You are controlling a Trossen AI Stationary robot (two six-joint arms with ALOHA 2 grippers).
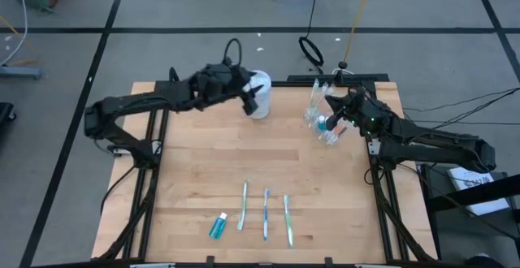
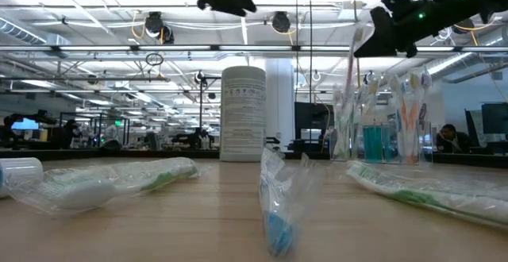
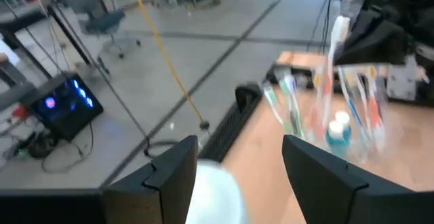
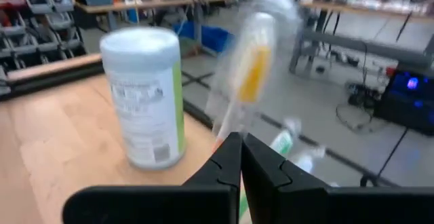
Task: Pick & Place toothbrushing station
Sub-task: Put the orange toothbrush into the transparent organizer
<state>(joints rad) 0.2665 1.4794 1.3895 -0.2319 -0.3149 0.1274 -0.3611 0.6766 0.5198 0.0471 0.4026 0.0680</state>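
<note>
A tall white cylindrical canister (image 1: 260, 94) stands upright on the light wooden table (image 1: 203, 170) at about 12 o'clock, near the far edge. Its printed label has a green stripe down one side (image 4: 144, 98). Beyond the table at 12 o'clock, a coiled black cable (image 1: 309, 51) lies on the grey floor (image 1: 162, 49), which is crossed by dark lines.

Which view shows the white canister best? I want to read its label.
The right wrist view: the canister fills the frame, label facing the camera. The low view shows it upright but far off. From above the left gripper partly covers it. The left wrist view catches only its blurred top.
</note>
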